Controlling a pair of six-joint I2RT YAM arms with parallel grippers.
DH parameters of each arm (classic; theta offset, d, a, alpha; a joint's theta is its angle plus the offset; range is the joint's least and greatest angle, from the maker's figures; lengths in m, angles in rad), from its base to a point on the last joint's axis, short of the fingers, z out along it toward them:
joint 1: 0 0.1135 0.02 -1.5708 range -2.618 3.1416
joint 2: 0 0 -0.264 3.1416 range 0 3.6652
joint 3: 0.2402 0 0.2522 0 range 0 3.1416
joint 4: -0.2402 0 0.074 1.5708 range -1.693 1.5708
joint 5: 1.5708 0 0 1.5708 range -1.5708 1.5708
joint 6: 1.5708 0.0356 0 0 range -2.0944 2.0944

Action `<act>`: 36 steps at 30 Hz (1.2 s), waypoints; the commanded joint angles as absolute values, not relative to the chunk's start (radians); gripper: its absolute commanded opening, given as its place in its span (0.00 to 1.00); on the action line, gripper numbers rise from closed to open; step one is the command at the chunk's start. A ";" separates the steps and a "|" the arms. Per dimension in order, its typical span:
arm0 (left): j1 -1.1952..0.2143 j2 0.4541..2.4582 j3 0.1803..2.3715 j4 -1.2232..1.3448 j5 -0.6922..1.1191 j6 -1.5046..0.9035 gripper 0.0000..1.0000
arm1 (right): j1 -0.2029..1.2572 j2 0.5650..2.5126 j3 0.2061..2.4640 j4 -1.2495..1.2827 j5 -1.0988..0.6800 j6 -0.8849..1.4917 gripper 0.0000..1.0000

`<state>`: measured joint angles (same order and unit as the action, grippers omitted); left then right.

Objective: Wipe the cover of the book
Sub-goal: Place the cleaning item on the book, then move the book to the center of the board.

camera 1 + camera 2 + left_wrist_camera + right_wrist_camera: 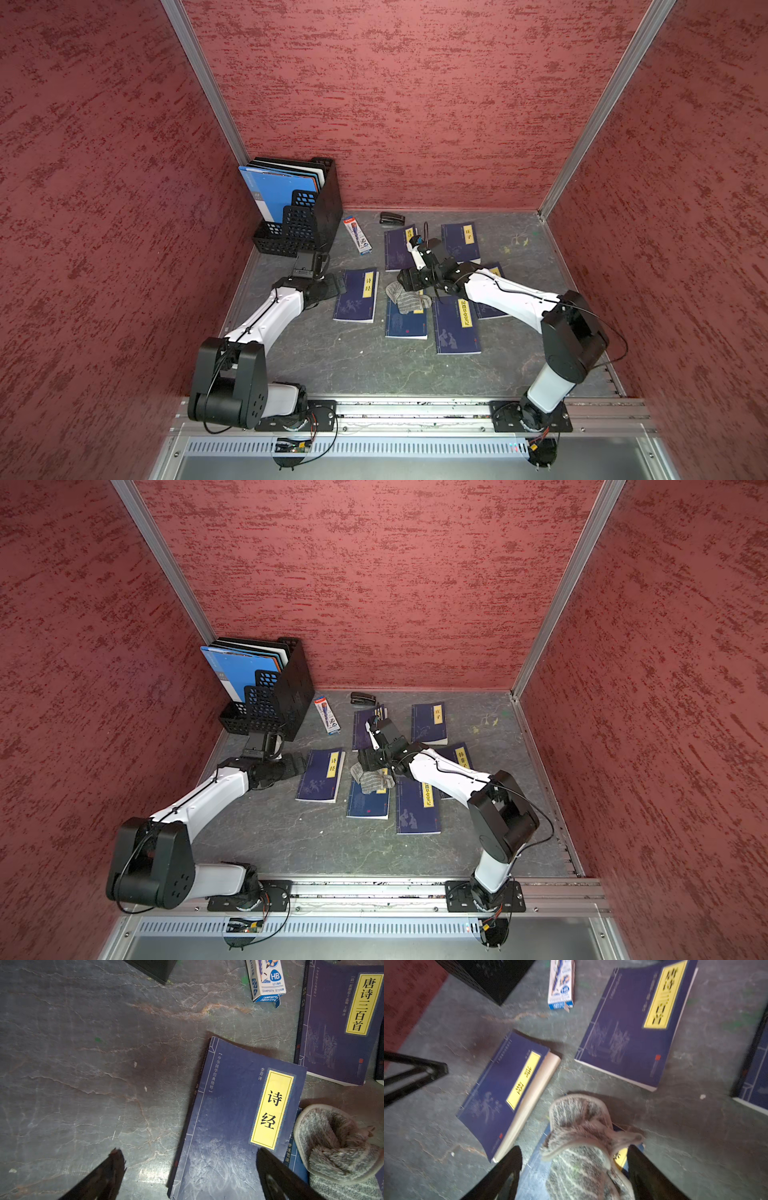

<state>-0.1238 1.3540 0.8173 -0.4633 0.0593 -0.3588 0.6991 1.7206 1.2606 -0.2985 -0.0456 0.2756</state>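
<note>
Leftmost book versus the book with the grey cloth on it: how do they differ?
The leftmost book has a bare cover; the cloth-topped book has its far end hidden by the grey cloth. The left gripper straddles the leftmost book's edge with open jaws; the right gripper flanks the cloth on the other with open jaws. Both are dark blue, yellow-labelled, lying flat.

1. Both top views are looking steeply down from high above the rail (415,409), facing the back wall (415,104) and taking in the whole table (353,365), with the cloth (405,300) near mid-frame.
2. The left wrist view is looking down from close over the table, just beside the cloth (336,1147).
3. The right wrist view is looking down from right above the cloth (581,1147), a little higher and blurred.
4. Both wrist views are sharing the cloth, the book (228,1126) beside it and the pencil box (268,978) beyond it.
</note>
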 commanded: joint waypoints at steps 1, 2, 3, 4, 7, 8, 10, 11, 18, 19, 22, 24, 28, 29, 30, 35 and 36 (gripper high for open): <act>-0.125 1.346 0.825 -0.453 0.083 -0.343 1.00 | 0.754 1.786 1.329 -0.248 -0.094 0.311 0.75; -0.126 1.351 0.828 -0.454 0.087 -0.341 1.00 | 0.768 1.808 1.342 -0.230 -0.102 0.327 0.73; -0.125 1.353 0.828 -0.456 0.090 -0.341 1.00 | 0.782 1.836 1.356 -0.207 -0.111 0.347 0.73; -0.124 1.352 0.828 -0.455 0.092 -0.341 1.00 | 0.794 1.861 1.365 -0.183 -0.113 0.371 0.71; -0.121 1.341 0.826 -0.453 0.099 -0.344 1.00 | 0.805 1.920 1.369 -0.119 -0.133 0.436 0.64; -0.119 1.337 0.824 -0.454 0.102 -0.344 1.00 | 0.807 1.938 1.374 -0.113 -0.137 0.451 0.63; -0.114 1.329 0.823 -0.455 0.106 -0.344 1.00 | 0.811 1.972 1.385 -0.111 -0.138 0.464 0.62; -0.108 1.326 0.822 -0.454 0.107 -0.344 1.00 | 0.815 1.985 1.386 -0.107 -0.139 0.472 0.62; -0.080 1.326 0.796 -0.429 0.141 -0.348 1.00 | 0.827 2.053 1.388 -0.101 -0.120 0.506 0.57; -0.078 1.330 0.793 -0.428 0.144 -0.348 1.00 | 0.827 2.059 1.388 -0.102 -0.113 0.509 0.56; -0.069 1.339 0.789 -0.421 0.158 -0.348 0.99 | 0.827 2.082 1.395 -0.101 -0.114 0.512 0.55; -0.062 1.340 0.786 -0.413 0.167 -0.348 0.98 | 0.828 2.103 1.406 -0.101 -0.126 0.514 0.53; -0.050 1.345 0.780 -0.402 0.191 -0.350 0.95 | 0.834 2.141 1.433 -0.109 -0.135 0.517 0.49; -0.046 1.351 0.780 -0.400 0.202 -0.350 0.94 | 0.837 2.150 1.440 -0.110 -0.136 0.518 0.48; -0.043 1.359 0.782 -0.400 0.213 -0.350 0.91 | 0.839 2.157 1.447 -0.110 -0.138 0.520 0.47; -0.040 1.419 0.806 -0.409 0.251 -0.341 0.83 | 0.848 2.182 1.477 -0.112 -0.144 0.532 0.45; -0.041 1.436 0.810 -0.411 0.260 -0.339 0.81 | 0.850 2.186 1.485 -0.119 -0.144 0.532 0.44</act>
<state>-0.0448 1.4040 0.7918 -0.4187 0.2169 -0.3538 0.8398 2.1624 1.4494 -0.1196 -0.1352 0.5201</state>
